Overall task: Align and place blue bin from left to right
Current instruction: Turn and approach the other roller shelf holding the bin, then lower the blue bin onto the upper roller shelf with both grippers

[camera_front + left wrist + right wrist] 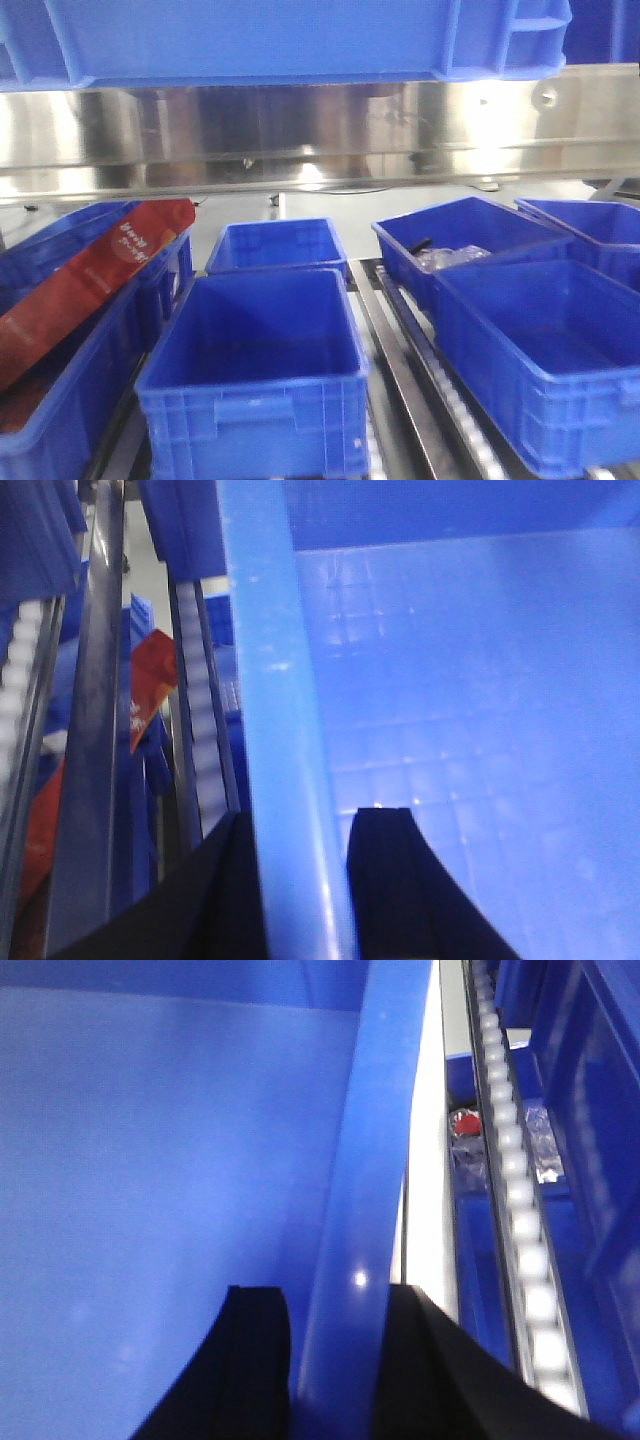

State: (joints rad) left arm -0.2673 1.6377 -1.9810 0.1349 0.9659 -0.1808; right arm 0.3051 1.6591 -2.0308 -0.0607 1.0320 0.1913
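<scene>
The bin [450, 680] wall is sitting within left gripper [305, 825], packet [152, 675] lying outboard; roller rail [515, 1200] is running outboard of right gripper [335, 1305].

Top of blue bin [280, 40] off-picture; red package [90, 280] lettering illegible

- White lettering is running along the red package [95, 275] that is lying in the left-hand bin [70, 430], but it is too blurred to read.
- In the left wrist view the package is showing faint white marks, equally unreadable.
- Nothing is reading legibly anywhere.
</scene>
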